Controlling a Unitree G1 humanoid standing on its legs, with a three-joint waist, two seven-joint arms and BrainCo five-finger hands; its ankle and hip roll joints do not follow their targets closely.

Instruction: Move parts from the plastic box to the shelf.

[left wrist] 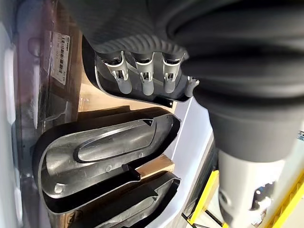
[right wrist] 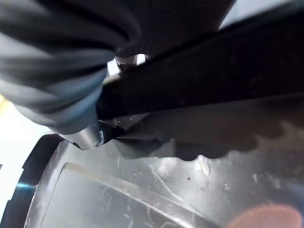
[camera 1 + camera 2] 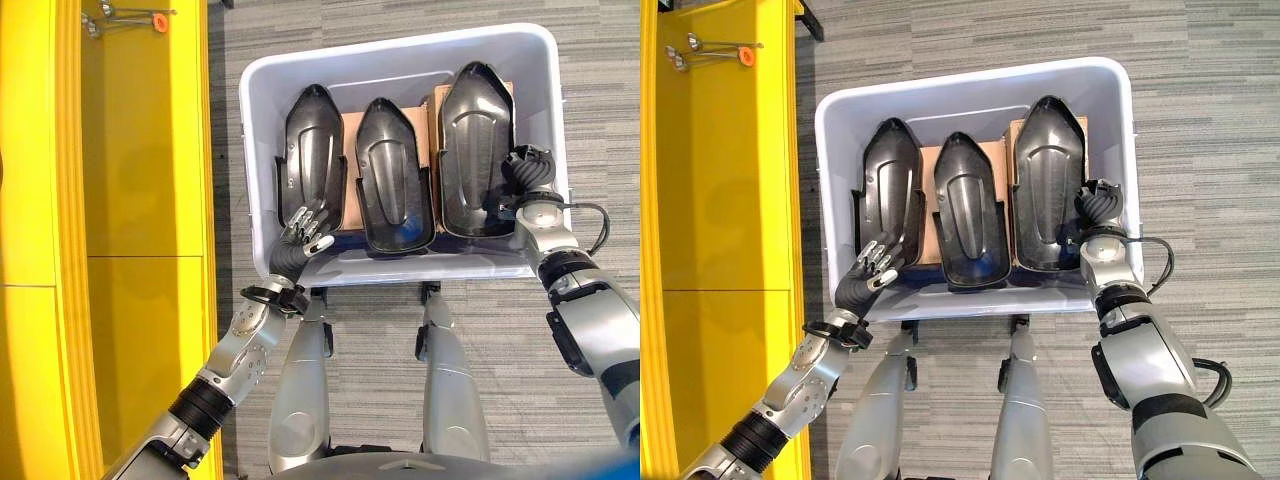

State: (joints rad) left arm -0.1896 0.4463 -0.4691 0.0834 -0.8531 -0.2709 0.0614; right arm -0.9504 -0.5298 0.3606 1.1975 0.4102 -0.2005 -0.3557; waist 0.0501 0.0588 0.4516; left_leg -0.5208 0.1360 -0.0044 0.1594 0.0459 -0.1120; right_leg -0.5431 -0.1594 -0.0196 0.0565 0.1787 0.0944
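Note:
Three black moulded shell parts lie side by side in the pale plastic box (image 3: 400, 45): a left part (image 3: 312, 150), a middle part (image 3: 392, 170) and a larger right part (image 3: 475, 140). My left hand (image 3: 298, 245) is at the box's near left corner. It is open, and its fingers (image 1: 145, 83) hover above the near end of the left part. My right hand (image 3: 528, 172) is pressed against the right part's outer edge by the box's right wall. Up close, much of the hand is in plain view.
The yellow shelf (image 3: 140, 200) runs along the left, close to the box's left wall, with a few metal hooks (image 3: 130, 18) at its far end. Brown cardboard (image 3: 352, 125) lies under the parts. Grey carpet surrounds the box.

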